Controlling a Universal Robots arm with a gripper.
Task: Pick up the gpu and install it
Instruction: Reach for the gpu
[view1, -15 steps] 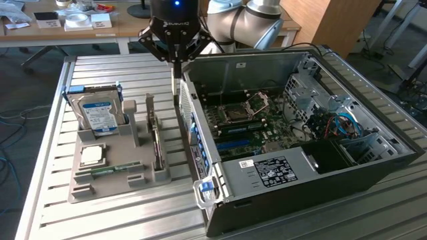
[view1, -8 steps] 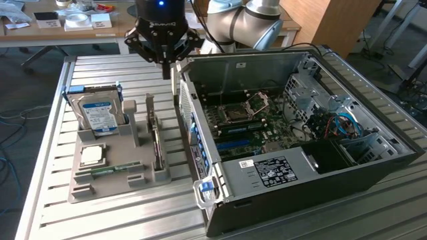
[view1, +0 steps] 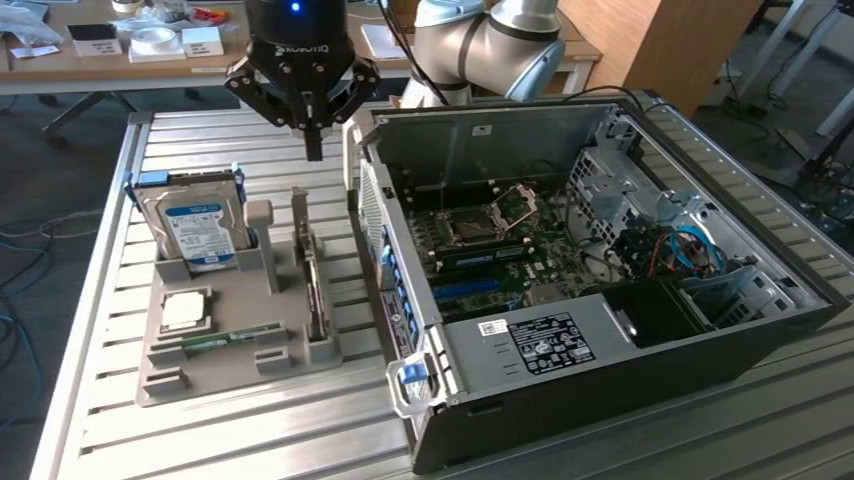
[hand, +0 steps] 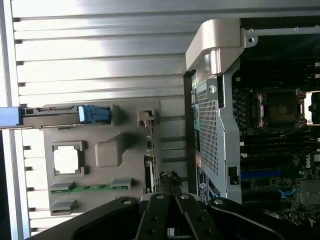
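Exterior view: the gripper (view1: 314, 148) hangs high over the slatted table (view1: 94, 420), fingers pinched together with nothing between them. Below it, and a touch nearer the camera, the gpu (view1: 312, 285) stands on edge in the grey parts holder (view1: 200, 372), its pale bracket end toward the gripper. The card's long axis runs toward the camera, parallel to the wall of the open computer case (view1: 601, 300) just to the exterior view's right. So the card lies beneath the claw, offset along its own length.

The wrist view agrees: the closed gripper (hand: 169, 179) looks down close alongside the gpu (hand: 149, 155), seen there as a thin edge. Room looks tight on the case side, I judge. On the other side, the holder's post (view1: 263, 240) and the upright hard drive (view1: 198, 228) crowd in. Above the card there is open air. Shut like this, the fingers could not straddle that edge.
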